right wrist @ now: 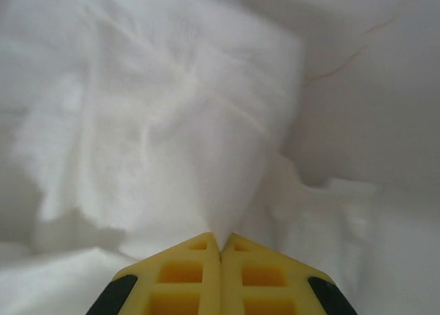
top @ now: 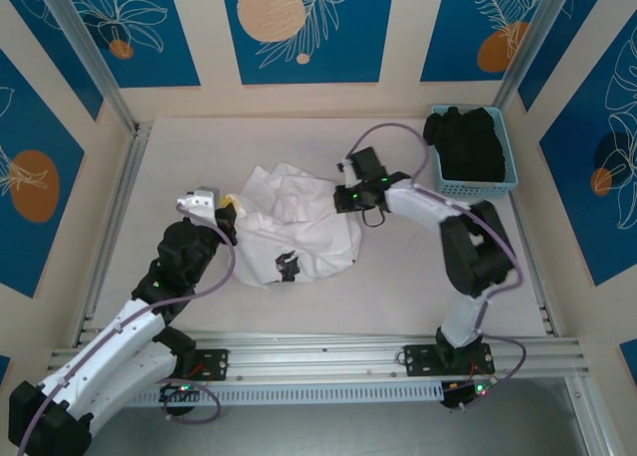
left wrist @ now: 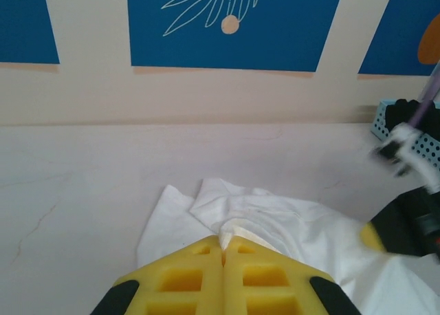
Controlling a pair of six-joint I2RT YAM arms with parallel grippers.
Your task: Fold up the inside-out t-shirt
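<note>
Because the shirt (top: 295, 223) lies crumpled near the middle of the table (top: 189, 152), both hands pinch it, most likely to pull it out flat before any fold. The left hand (left wrist: 222, 243) is shut tight on a bit of cloth at the shirt's left edge. The right hand (right wrist: 220, 240) is shut tight too, with a peak of white cloth pulled up between its fingers, on the shirt's right side. A blue basket (top: 480, 187) sits at the far right corner of the table. A black garment (top: 466, 142) fills it.
</note>
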